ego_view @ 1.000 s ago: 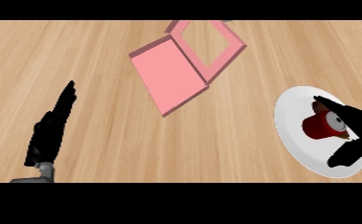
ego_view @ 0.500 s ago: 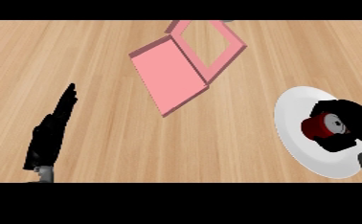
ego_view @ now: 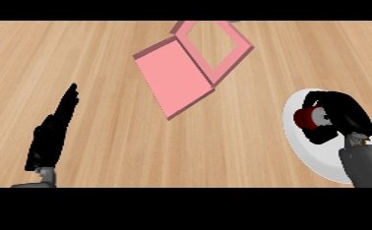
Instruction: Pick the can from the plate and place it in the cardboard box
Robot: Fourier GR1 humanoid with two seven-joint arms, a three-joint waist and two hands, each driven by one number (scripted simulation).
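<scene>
Right hand (ego_view: 341, 118) curls its fingers round the red can (ego_view: 306, 118) on the white plate (ego_view: 309, 153), left hand (ego_view: 51, 135) rests straight-fingered, lift and carry to the pink box (ego_view: 174, 79) not yet done.

A kitchen, going by the wooden counter (ego_view: 145, 140) and plate (ego_view: 309, 151).

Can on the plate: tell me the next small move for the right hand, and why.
Probably lift the can straight up off the plate. The right hand is curled round it, so the grasp looks made, and it sits on the plate. The open pink box lies up and to the left, so clearing the plate's rim comes first.
</scene>
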